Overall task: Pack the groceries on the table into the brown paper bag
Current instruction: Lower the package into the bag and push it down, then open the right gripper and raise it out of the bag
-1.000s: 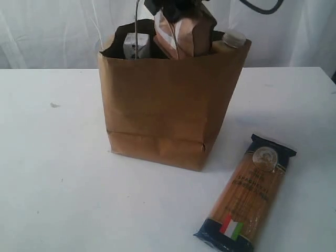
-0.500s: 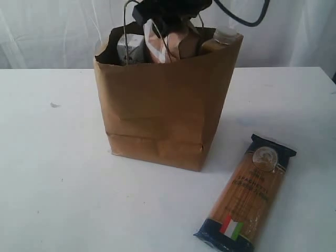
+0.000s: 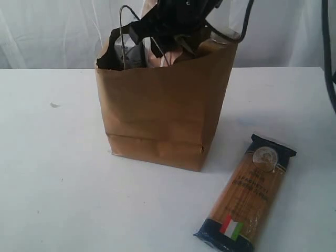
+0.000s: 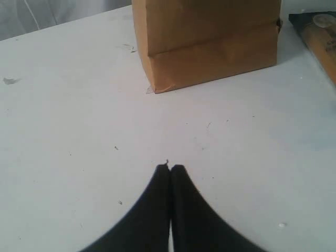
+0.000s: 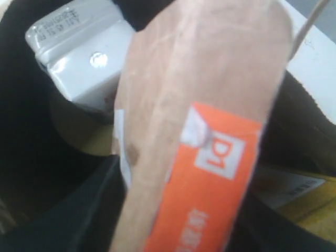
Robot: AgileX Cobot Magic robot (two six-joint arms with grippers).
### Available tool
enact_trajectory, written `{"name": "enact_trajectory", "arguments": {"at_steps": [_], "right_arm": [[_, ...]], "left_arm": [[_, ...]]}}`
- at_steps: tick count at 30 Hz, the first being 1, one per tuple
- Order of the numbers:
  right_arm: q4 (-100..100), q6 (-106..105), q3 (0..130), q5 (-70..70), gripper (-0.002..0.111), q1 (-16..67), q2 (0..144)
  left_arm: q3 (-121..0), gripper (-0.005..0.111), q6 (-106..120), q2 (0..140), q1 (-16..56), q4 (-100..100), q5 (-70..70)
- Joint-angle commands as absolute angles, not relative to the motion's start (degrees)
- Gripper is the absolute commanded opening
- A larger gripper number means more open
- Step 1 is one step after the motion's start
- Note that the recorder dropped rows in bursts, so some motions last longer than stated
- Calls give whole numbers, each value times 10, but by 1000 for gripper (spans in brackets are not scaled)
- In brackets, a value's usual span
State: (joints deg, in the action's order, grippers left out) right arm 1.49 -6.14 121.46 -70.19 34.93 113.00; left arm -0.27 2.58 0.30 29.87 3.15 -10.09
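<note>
The brown paper bag (image 3: 163, 105) stands upright mid-table. My right gripper (image 3: 168, 38) reaches down into its open top, shut on the brown pouch (image 5: 199, 121), which has an orange label and sits between the dark fingers (image 5: 79, 210). Inside the bag beside the pouch are the white carton (image 5: 79, 58) and a yellow item (image 5: 307, 207). A white-capped bottle (image 3: 220, 38) shows at the bag's right rim. The dark-blue spaghetti pack (image 3: 247, 191) lies flat on the table (image 3: 58, 173) to the bag's right. My left gripper (image 4: 170, 167) hovers shut and empty over bare tabletop in front of the bag (image 4: 210, 42).
The bag's thin loop handle (image 3: 123, 21) stands up beside the right gripper. A black cable (image 3: 328, 58) hangs at the right edge. A tiny grey bit (image 3: 54, 105) lies on the table's left. White curtain closes off the back.
My right gripper has gone down into the bag with the pouch, which now shows far less above the rim. The bag's top has leaned slightly left. The spaghetti pack has not moved.
</note>
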Motion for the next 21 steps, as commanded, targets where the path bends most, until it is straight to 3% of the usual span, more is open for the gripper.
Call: {"name": "enact_trajectory", "arguments": {"at_steps": [1, 11, 14, 19, 21], "right_arm": [[9, -58, 1222, -700, 0, 348, 1142], [4, -42, 1222, -700, 2, 348, 1156], [0, -42, 1222, -700, 17, 348, 1155], [0, -42, 1222, -700, 59, 348, 1141], [0, -42, 1222, -700, 65, 348, 1129]], "left_arm": [[0, 0, 28, 0, 298, 31, -103], [0, 0, 28, 0, 298, 31, -103], [0, 0, 28, 0, 298, 31, -103], [0, 0, 28, 0, 298, 31, -103], [0, 0, 28, 0, 298, 31, -103]]}}
